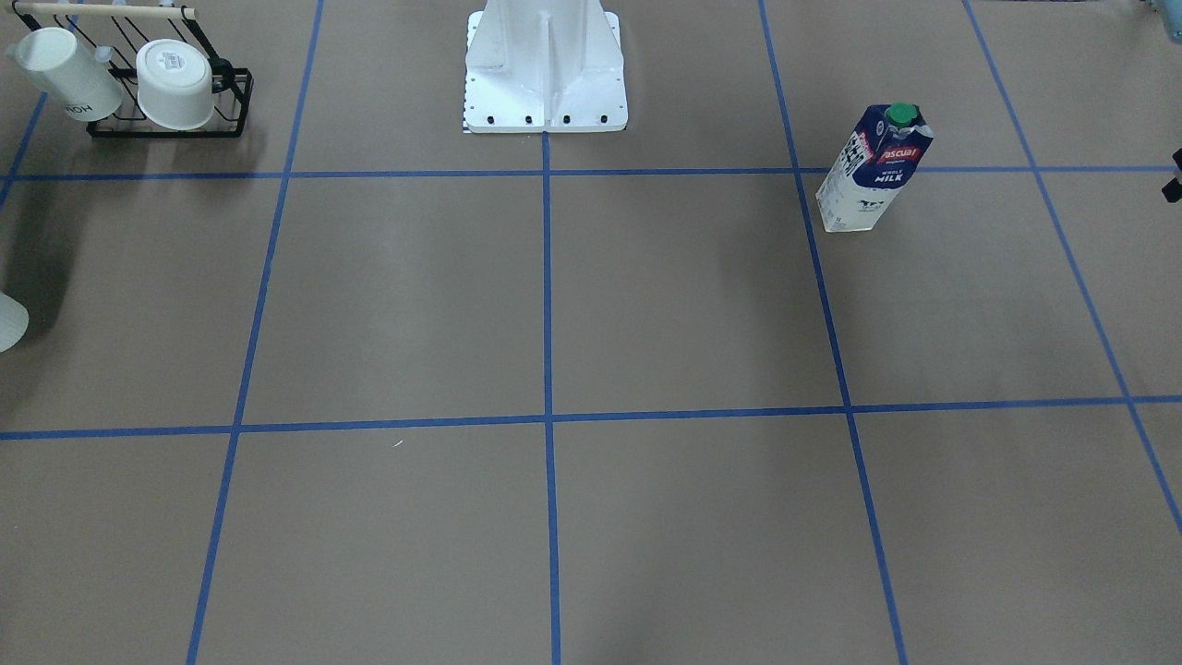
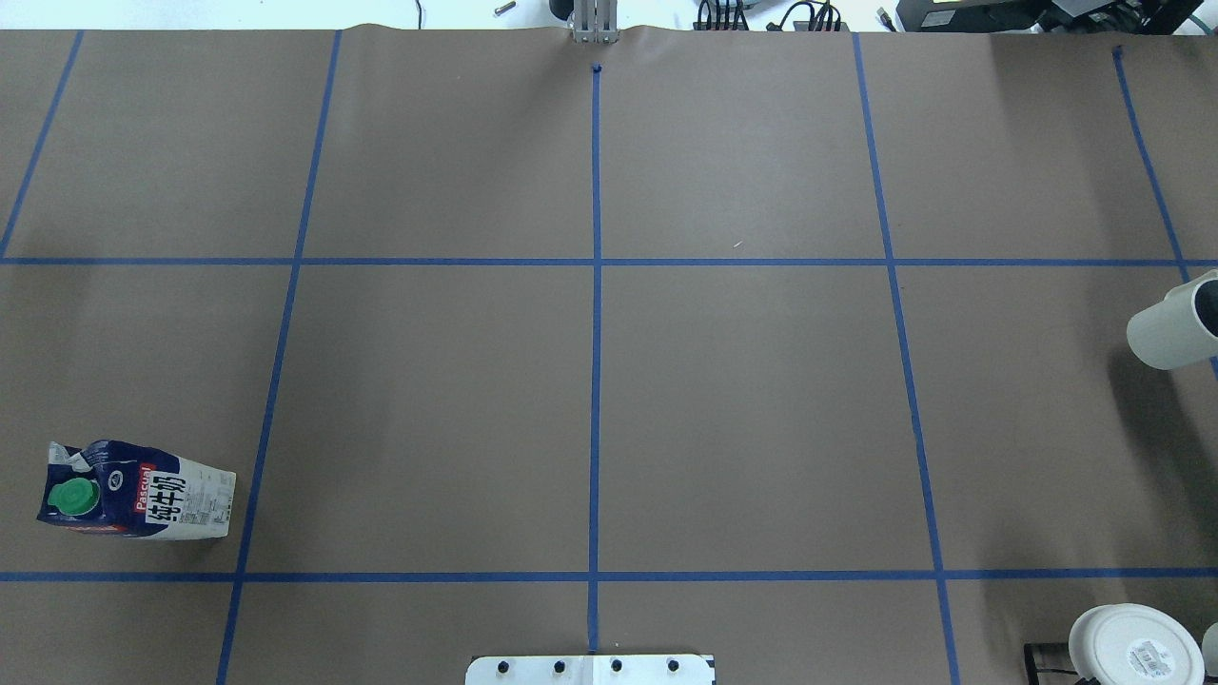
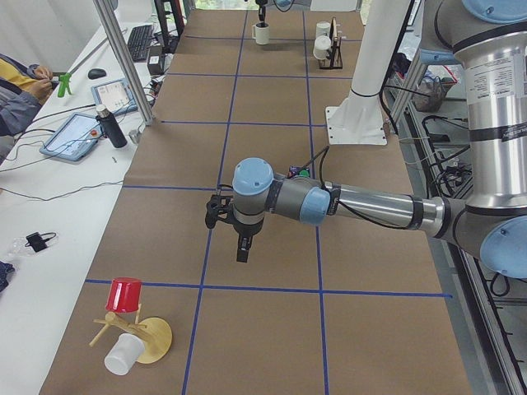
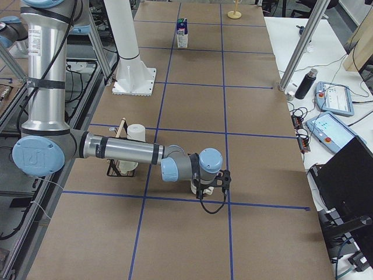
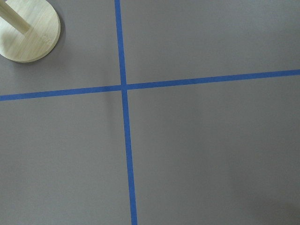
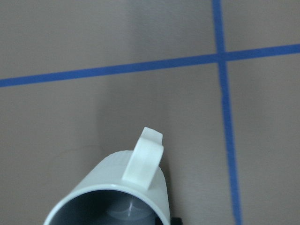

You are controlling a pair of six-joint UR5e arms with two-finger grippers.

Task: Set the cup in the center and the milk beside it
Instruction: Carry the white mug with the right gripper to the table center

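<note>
The plain white cup [image 2: 1172, 331] is at the table's right edge, cut off by the overhead view; it also shows at the left edge of the front view [image 1: 9, 320]. In the right wrist view the cup [image 6: 123, 192] fills the bottom, handle up and grey inside showing. My right gripper [image 4: 204, 186] hangs right at the cup [image 4: 194, 186]; it is closed, gripping the cup. The milk [image 2: 133, 490] [image 1: 877, 166] stands upright far left of the center [image 2: 596, 419]. My left gripper [image 3: 243, 245] hovers over bare table; it is open.
A black wire rack [image 1: 231, 106] with two other white mugs [image 1: 175, 83] stands near the robot's base [image 1: 545, 83] on my right side. A wooden stand [image 3: 148, 339] with a red cup [image 3: 125, 294] is at the left end; its base [image 5: 28, 33] shows in the left wrist view.
</note>
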